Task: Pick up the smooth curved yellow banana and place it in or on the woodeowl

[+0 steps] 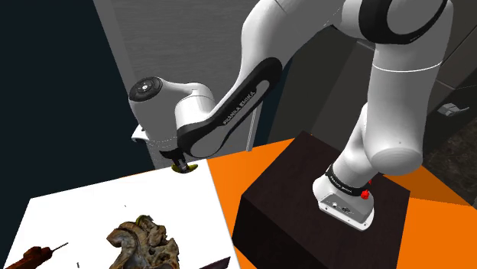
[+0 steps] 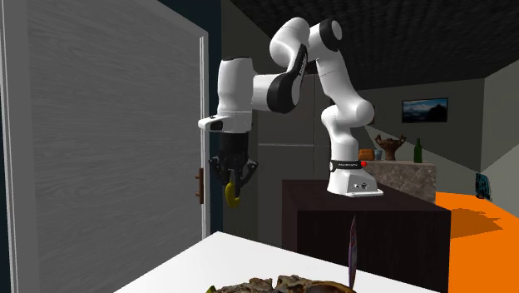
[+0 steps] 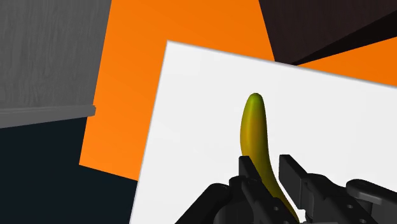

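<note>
Downward hand [image 2: 235, 181] aloft with banana [image 3: 254, 130]
</note>
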